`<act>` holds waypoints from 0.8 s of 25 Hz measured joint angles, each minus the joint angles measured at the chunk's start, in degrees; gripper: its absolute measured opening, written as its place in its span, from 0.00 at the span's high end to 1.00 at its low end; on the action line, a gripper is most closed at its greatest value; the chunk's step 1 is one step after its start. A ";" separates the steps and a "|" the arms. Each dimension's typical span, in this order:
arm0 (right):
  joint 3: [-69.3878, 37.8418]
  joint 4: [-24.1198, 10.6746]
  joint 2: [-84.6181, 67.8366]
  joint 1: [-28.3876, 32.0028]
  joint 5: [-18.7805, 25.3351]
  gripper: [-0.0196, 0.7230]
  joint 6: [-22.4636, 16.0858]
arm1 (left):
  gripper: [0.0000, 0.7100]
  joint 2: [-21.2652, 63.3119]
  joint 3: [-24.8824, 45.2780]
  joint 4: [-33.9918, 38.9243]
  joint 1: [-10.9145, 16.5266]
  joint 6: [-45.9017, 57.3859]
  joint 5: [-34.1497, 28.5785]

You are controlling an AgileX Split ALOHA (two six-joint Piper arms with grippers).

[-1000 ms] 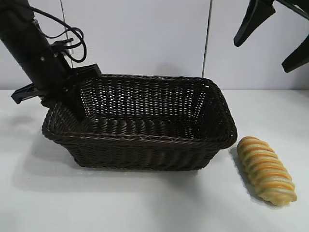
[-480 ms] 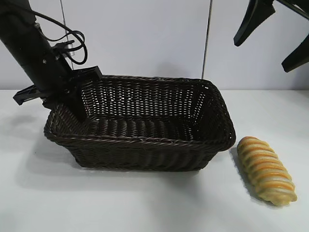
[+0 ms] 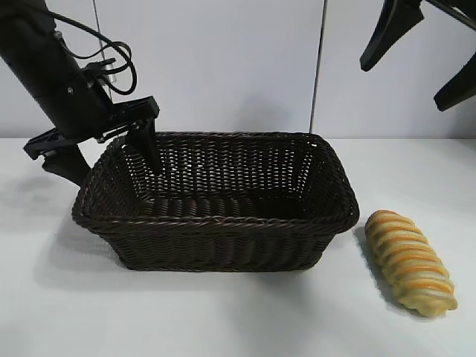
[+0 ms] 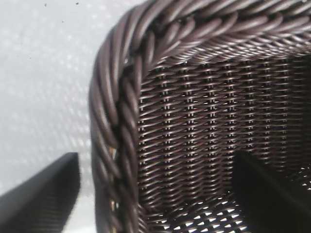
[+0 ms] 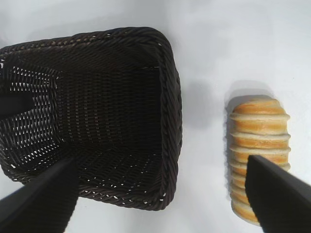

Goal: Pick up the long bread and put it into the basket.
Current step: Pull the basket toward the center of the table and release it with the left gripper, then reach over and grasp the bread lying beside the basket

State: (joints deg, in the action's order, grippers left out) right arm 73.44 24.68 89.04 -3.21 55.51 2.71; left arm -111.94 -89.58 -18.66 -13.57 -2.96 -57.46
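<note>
Two grippers of mine were in the scene, and neither held anything. My left gripper [image 3: 105, 156] hung at the basket's [image 3: 216, 223] left end with its fingers spread wide, one finger outside the braided rim and the other inside it, so the rim corner sat between them untouched. My right gripper [image 3: 416, 52] hovered high over the right side of the tabletop [image 3: 238, 312], fingers wide apart, looking down on both the basket and the long bread [image 3: 410, 262].

No writing, brand or label could be read on anything; the basket was plain dark brown wicker and the bread bore only pale cream stripes across its golden-orange crust.

The long bread lay flat on the tabletop just beside the basket's right end, close to it but not touching, and outside it. In the exterior view its long axis ran slantwise from near the basket's right corner toward the front right, one rounded end toward the basket and the other toward the front edge. The stripes crossed that axis.

The basket's long axis ran left to right.
</note>
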 joint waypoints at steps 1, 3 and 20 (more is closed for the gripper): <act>0.00 0.00 0.00 0.00 0.00 0.08 0.00 | 0.02 0.98 -0.49 1.56 0.00 0.98 -0.81; 0.00 0.00 0.00 0.00 0.05 0.08 0.00 | 0.02 2.79 -0.63 4.49 0.07 2.96 -1.61; 0.00 0.00 0.00 0.00 0.40 0.08 0.16 | 0.02 13.89 -0.63 14.47 29.12 3.45 -11.68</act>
State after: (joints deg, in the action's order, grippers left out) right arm 73.44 24.68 89.04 -3.21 55.91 2.87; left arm -98.04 -90.21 -4.19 15.55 0.49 -69.14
